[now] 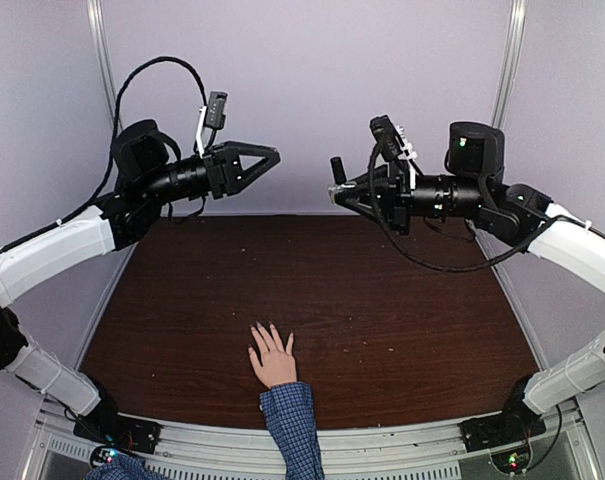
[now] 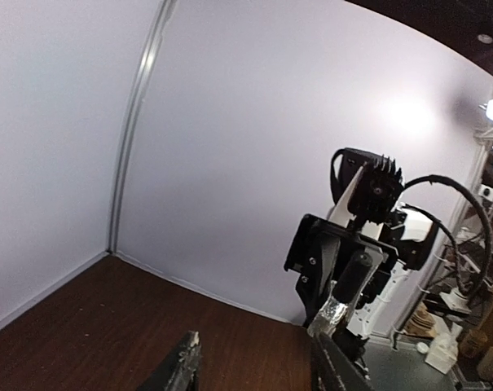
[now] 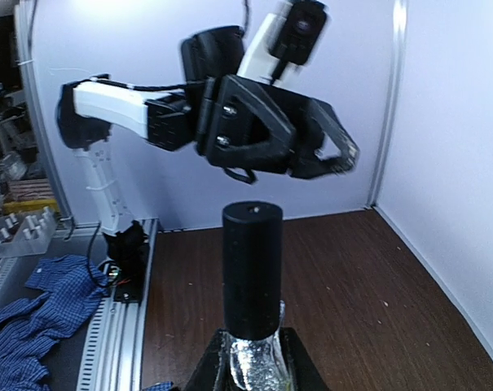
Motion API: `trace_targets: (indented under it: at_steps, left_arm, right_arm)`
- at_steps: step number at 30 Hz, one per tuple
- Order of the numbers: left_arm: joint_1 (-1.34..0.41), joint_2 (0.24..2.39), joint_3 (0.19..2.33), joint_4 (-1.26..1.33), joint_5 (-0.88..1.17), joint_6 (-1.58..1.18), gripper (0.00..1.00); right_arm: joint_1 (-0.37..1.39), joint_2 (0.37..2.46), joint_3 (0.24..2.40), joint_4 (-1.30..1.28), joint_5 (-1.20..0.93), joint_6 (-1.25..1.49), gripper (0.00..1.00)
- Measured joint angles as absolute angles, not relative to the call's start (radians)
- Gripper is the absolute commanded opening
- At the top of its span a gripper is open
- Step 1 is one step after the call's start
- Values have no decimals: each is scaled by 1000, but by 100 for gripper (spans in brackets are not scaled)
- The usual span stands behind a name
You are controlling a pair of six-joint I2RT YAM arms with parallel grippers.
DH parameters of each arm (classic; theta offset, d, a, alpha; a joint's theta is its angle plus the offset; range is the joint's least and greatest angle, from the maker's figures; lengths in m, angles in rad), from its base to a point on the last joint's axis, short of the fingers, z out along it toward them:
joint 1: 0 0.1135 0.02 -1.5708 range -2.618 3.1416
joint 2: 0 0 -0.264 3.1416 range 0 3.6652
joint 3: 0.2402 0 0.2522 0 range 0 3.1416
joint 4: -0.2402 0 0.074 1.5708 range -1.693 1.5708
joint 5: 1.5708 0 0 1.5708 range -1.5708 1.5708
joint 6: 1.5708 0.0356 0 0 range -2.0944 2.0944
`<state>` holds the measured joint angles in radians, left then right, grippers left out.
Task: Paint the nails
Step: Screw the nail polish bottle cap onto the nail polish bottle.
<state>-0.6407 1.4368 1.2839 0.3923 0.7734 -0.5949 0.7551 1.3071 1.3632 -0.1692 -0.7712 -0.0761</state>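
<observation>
A light-skinned hand [image 1: 273, 365] with a blue checked cuff [image 1: 288, 412] lies flat on the brown table [image 1: 382, 310] near the front edge, fingers spread. Its nails [image 1: 272, 327] look pale. High over the table's back, my right gripper [image 1: 340, 190] is shut on a small polish bottle [image 3: 258, 362] with a tall black cap [image 3: 252, 269]. My left gripper [image 1: 270, 157] hovers a short way left of the bottle, jaws open and empty. In the left wrist view its fingertips [image 2: 185, 358] stand apart, the black cap [image 2: 354, 281] beyond them.
Pale walls close in the back and both sides, with metal corner posts [image 1: 104, 60]. A metal rail [image 1: 402, 440] runs along the front edge by the arm bases. Blue checked cloth [image 3: 22, 318] lies beyond the table's front edge, at the left.
</observation>
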Motion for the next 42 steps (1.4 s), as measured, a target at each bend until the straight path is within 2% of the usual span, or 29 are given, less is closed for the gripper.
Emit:
trace_targets:
  at_steps: [5,11,20,29,32,38,42]
  left_arm:
    - [-699,1395,1287,216,553,-463,46]
    - [-830,1442,1304,88,360,-364,46]
    - [-911,1522,1363,77,271,-323,45]
    - [-923,1549,1384,114,245,-324,41]
    - [-924,1552,1384,120,242,-325,36]
    - [-924,1560,1391,127,244,-328,15]
    - [-925,1560,1391,131,255,-329,7]
  right_arm:
    - [755,1305,1329,-178,-551,-70,0]
    - [783,1312,1302,-179,-361,-55,0]
    - [894,1330,1298,-181,-133,-94,0]
    - [931,1354,1297,-183,-42,-123,0]
    - [937,1360,1297,-184,-35,-129,0]
    - [939,1364,1297,-184,-26,-132,0]
    - [938,1363,1297,-184,-34,-134,0]
